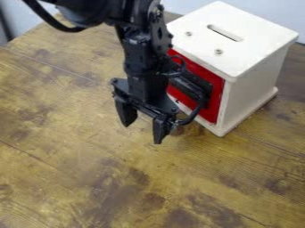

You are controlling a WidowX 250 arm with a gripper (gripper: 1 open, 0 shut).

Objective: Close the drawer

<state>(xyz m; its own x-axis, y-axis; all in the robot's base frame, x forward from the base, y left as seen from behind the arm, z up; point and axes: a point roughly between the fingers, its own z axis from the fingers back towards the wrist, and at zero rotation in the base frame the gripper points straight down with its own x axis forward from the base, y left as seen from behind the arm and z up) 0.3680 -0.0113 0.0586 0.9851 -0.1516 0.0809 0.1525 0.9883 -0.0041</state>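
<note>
- It looks like a lab, but I can't tell for sure.
- A black robot arm (141,55) with a cable (45,18) reaches in.
- A white wooden box (242,53) sits on a brown wood table (78,134).

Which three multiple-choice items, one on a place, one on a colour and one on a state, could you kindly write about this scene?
1. Where is the slot in the cream casing?
A) In its top
B) In its side wall
C) In the tabletop beside it

2. What colour is the drawer around its black front panel?
A) Blue
B) Red
C) Green

3. How are the gripper's fingers?
A) Pressed together
B) Apart
C) Closed on a cup

Right letters:
1: A, as the dark slot is cut into the upper face of the casing.
2: B, as red shows on the drawer beside the black parts.
3: B, as floor-like wood shows between the two fingertips of the gripper.
</note>
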